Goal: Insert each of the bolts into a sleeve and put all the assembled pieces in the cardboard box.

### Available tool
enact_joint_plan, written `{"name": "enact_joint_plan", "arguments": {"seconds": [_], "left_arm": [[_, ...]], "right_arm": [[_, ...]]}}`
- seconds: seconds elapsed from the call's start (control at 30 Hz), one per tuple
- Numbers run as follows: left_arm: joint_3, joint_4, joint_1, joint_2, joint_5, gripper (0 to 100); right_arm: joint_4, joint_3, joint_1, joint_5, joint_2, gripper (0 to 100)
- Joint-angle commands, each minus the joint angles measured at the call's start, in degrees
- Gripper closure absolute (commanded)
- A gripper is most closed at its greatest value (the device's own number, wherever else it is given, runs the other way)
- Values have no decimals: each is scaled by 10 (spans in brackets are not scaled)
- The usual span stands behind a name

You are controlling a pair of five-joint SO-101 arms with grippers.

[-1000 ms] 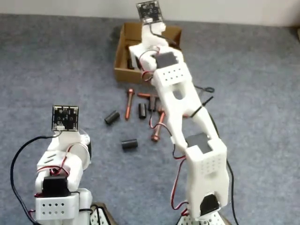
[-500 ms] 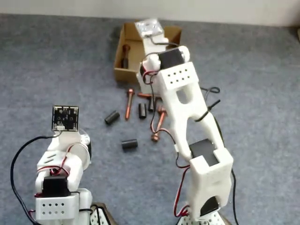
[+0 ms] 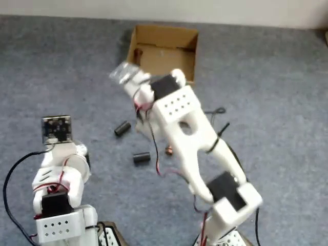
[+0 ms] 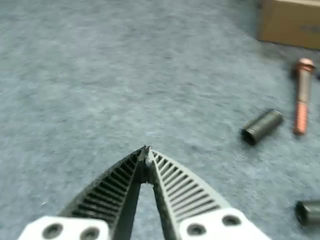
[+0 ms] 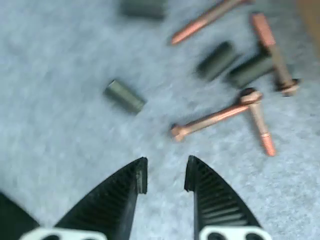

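Right hand (image 5: pixel 165 172) was apart, empty, over loose bolts (image 5: pixel 210 118) and sleeves (image 5: pixel 124 96) near the cardboard box (image 3: pixel 169 51). Left hand (image 4: pixel 146 152) was together (nothing gripped), farther from the box. One bolt (image 3: pixel 137 53) lay inside it.

A grey, felt-like carpet (image 3: pixel 61 66) covered the whole work surface, its nap short and even. A pale off-white strip (image 3: pixel 246 10) ran along the carpet's far edge, meeting it in a straight line. At the right edge of view, near the carpet's far side, sat a small brown shape (image 3: pixel 117 237), too cut off to identify.
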Motion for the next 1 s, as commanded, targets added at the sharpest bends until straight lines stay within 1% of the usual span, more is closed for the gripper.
{"name": "enact_joint_plan", "arguments": {"seconds": [0.0,0.2,0.27,0.33,0.43,0.53,0.63,0.73,0.87,0.97], "left_arm": [[-20,-14,-39,-3,1,993],[-22,-14,-51,-3,2,993],[-22,-14,-51,-3,2,993],[-22,-14,-51,-3,2,993],[-22,-14,-51,-3,2,993],[-22,-14,-50,-3,2,993],[-22,-14,-50,-3,2,993],[-22,-14,-50,-4,2,993],[-22,-14,-48,-4,2,993],[-22,-14,-48,-4,2,993]], "right_arm": [[-70,124,-40,13,-95,865],[-222,349,-102,54,-135,864],[-262,399,-117,68,-135,863],[-293,419,-132,78,-133,860],[-316,422,-147,81,-109,803],[-333,400,-145,81,-60,754],[-331,356,-133,81,-17,752],[-330,322,-123,81,-15,752],[-335,312,-116,81,-38,752],[-367,313,-116,81,-25,752]]}}
